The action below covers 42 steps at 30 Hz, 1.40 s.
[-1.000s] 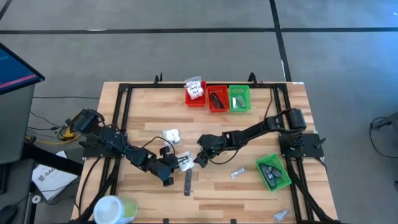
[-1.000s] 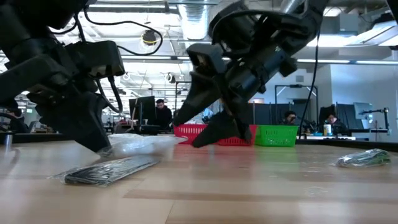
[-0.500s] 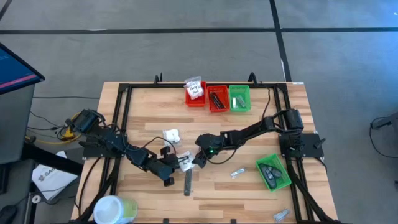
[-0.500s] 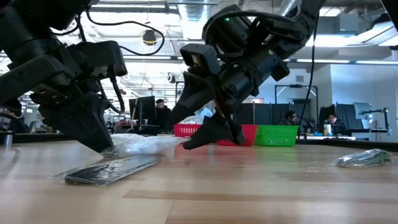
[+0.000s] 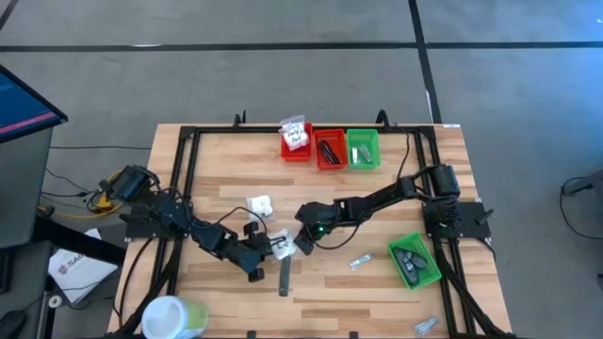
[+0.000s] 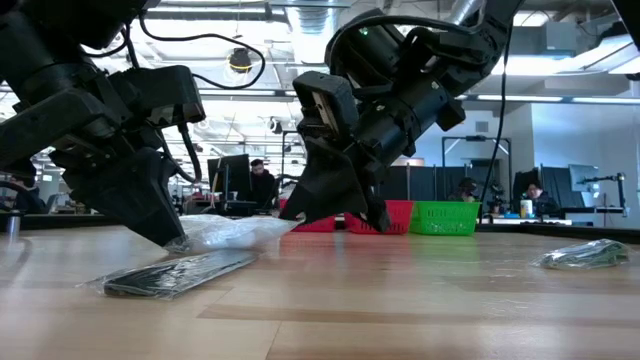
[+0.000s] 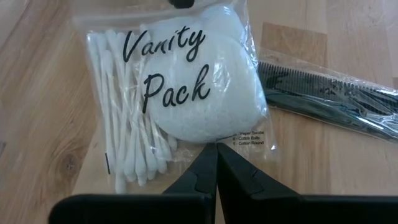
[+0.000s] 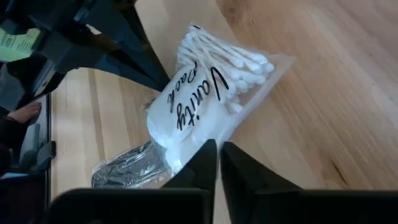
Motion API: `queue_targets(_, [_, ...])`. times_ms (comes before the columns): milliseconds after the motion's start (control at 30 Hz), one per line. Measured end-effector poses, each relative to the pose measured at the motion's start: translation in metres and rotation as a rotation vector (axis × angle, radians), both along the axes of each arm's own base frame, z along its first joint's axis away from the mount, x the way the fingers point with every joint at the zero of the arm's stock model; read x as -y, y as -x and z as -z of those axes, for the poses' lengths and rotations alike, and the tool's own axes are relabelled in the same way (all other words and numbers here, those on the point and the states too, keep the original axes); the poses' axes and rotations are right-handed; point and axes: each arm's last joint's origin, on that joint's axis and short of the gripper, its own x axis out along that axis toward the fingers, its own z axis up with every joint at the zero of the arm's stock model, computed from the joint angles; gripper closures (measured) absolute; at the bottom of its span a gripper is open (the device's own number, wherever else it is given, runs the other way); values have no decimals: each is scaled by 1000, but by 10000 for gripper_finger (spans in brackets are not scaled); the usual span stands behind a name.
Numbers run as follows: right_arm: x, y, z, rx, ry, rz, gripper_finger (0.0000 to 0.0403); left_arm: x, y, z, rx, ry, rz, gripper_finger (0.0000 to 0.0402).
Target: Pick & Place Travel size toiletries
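the wooden table carried everything, with a row of bins along its far edge, well beyond both grippers: a red bin with a white packet in it, a second red bin with dark sticks, and a green bin with a pale sachet, which read as sorting by kind. another green bin sat near the right arm's base, holding dark ovals.

the two arms met near the table's middle over one item, the vanity pack, a clear packet of cotton buds and white pads lying flat. the left gripper was closed, its fingers pinching the packet's near edge, seemingly to hold it. the right gripper faced it from the opposite side, its fingers drawn together on the packet's other edge, probably taking it over for the carry to the white-packet bin.

a bagged black comb lay just beside the left gripper, partly under the packet. another white packet waited near the left gripper, and a tiny silvery sachet lay near the right one.
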Motion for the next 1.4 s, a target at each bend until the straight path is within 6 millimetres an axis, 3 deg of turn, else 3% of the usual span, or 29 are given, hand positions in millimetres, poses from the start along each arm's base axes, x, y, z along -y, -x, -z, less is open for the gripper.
queue_targets(200, [1, 2, -7, 14, 12, -63, 399, 0, 0, -3, 12, 1, -4, 395])
queue_targets(467, [-1, 18, -52, 42, 91, -134, 402, -2, 6, -34, 115, 37, 23, 369])
queue_targets(800, [-5, 55, -113, 62, 172, -208, 402, -13, 17, -81, 329, -24, 32, 272])
queue_targets(1000, [-15, 66, -127, 6, 174, -248, 403, -27, 10, -107, 486, -76, 118, 196])
queue_targets(1133, [-27, 62, -139, 15, 193, -300, 403, -46, 0, -110, 508, -43, 189, 160])
queue_targets(1400, [-41, 62, -150, 80, 227, -352, 403, -59, -13, -112, 591, -76, 333, 144])
